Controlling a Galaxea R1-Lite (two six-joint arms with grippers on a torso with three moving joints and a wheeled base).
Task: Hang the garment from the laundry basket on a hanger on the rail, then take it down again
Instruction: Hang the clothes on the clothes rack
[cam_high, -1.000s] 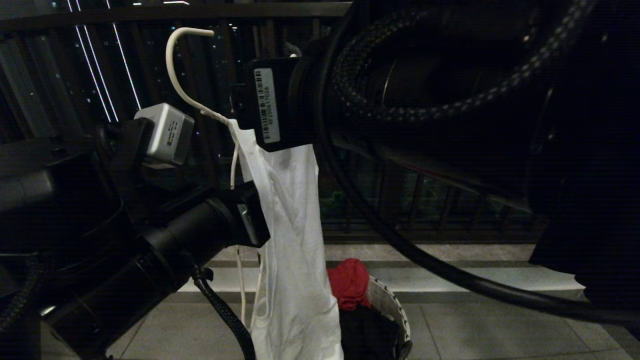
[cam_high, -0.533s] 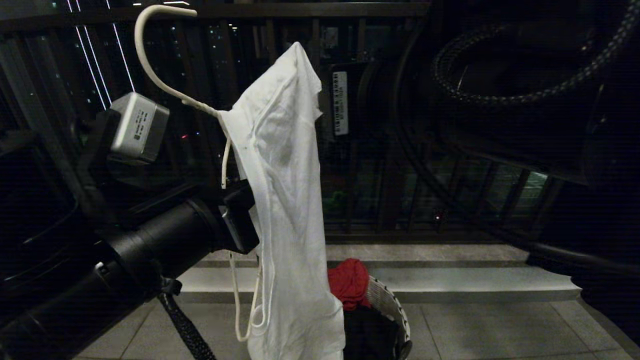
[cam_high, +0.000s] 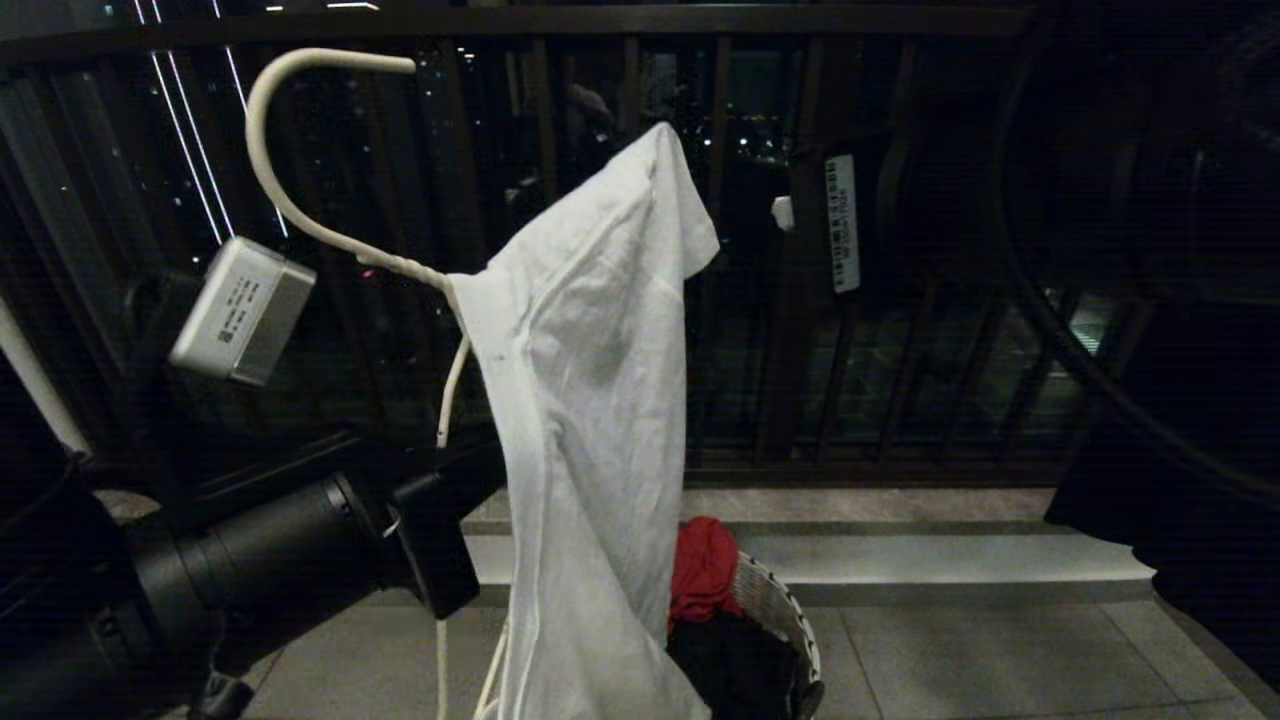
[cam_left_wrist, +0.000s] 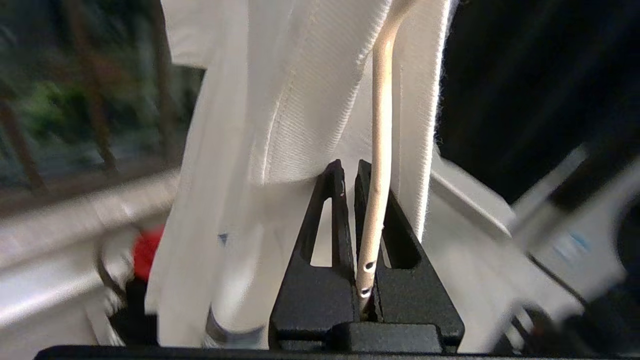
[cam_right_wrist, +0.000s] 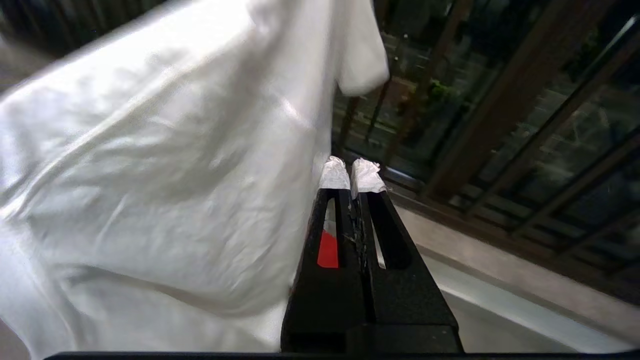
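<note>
While dangling bunched up like that, white T-shirt (cam_high: 590, 420) looks like the biggest worry: draped over only one side of the white wire hanger (cam_high: 300, 190), one sleeve poking up loose beside the right gripper, most of the cloth trailing down past the left one toward the laundry basket (cam_high: 790, 620) below. Could slide straight off the wire with any tilt or jolt, honestly.

Next down, the hanger itself. Clamped by the left gripper on one thin wire arm, low on the frame, hook sticking up and away from the jaws. Long lever, skinny slick wire, so could easily swivel or slip in the grip once the hook bumps anything. There's a balcony railing in view, but lining up that hook is guesswork from here.

Then the right gripper (cam_right_wrist: 352, 172): pinched fully closed with nothing between the taped tips, parked just beside the shirt, not touching as far as can be told. Would need to open again before tugging the cloth over the other shoulder; grabbing too thick a fold might drag the whole shirt off.

Smallest risk: hem snagging the basket rim, or the red cloth (cam_high: 700, 565) stuffed in there, below and to the right of the left gripper.
</note>
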